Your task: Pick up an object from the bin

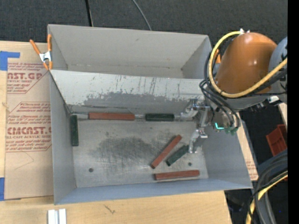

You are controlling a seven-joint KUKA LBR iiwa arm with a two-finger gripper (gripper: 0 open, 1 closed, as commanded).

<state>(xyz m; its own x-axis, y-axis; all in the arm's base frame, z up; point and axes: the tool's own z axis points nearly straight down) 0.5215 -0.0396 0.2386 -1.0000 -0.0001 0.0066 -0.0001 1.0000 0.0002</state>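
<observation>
Grey, scuffed sheet metal forms the bin (pixel 117 148). The gripper (pixel 195 146) hangs low over its floor; whether it is released or clenched cannot be told. Just beside the gripper lies a short dark-green bar (pixel 176 157), rectangular, alongside a slanted red-brown bar (pixel 164 153). Near the gripper, slightly further off, lies a flat red-brown bar (pixel 176 175).

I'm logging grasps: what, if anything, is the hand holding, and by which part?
It cannot be told. The hand sits at the upper right end of a short dark green bar, beside a slanted red bar.
</observation>
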